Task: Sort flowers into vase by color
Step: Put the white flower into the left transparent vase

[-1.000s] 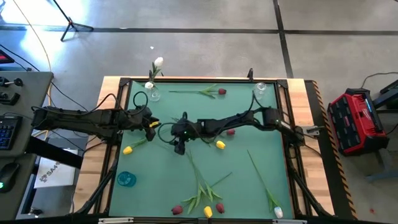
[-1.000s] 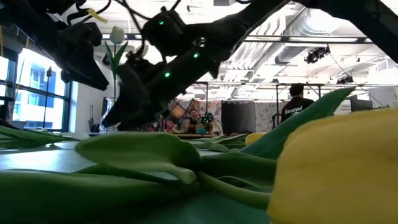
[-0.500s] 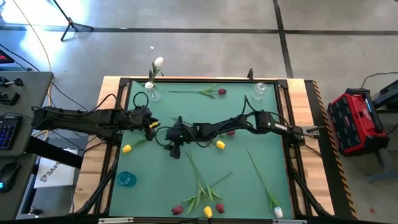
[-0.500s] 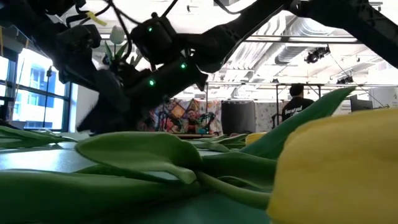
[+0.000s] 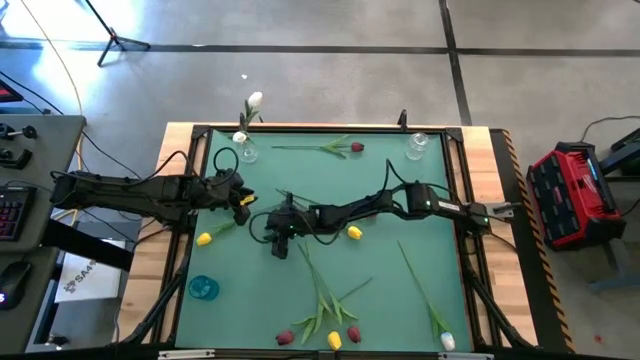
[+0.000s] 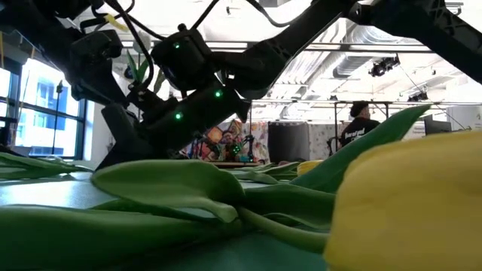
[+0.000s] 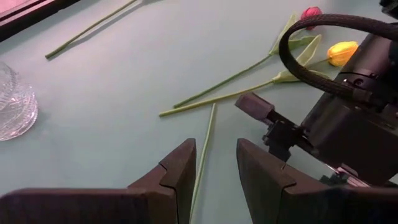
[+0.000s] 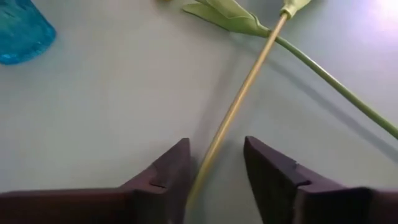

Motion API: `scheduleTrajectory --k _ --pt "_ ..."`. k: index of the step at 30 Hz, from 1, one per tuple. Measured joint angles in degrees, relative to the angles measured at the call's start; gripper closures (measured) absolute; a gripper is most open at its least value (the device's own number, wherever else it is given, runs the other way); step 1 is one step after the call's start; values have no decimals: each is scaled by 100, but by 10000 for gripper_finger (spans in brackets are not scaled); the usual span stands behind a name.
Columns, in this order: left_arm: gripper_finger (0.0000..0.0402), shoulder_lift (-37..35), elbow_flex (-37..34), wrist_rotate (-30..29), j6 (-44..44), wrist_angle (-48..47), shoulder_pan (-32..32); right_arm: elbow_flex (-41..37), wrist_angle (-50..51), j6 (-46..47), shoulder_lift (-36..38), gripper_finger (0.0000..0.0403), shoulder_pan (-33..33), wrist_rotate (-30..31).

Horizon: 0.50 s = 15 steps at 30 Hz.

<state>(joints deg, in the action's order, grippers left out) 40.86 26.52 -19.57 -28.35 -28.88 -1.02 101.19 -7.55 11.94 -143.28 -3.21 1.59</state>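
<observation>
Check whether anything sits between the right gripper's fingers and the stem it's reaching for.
Nothing visible does. In the right wrist view the green stem runs straight into the gap of the right gripper, with only bare mat either side. The blue vase stands well off to one side.

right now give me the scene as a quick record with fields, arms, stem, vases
left gripper: well above a thin green stem on the mat, a gap still showing
right gripper: low over the green mat, straddling the stem
clear glass vase: holds a white tulip
blue glass vase: empty
</observation>
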Motion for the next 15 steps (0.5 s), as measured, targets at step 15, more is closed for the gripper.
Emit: scheduleTrajectory --k 15 --pt "299 0 0 -78 3 49 24 -22 -21 202 37 399 -21 240"
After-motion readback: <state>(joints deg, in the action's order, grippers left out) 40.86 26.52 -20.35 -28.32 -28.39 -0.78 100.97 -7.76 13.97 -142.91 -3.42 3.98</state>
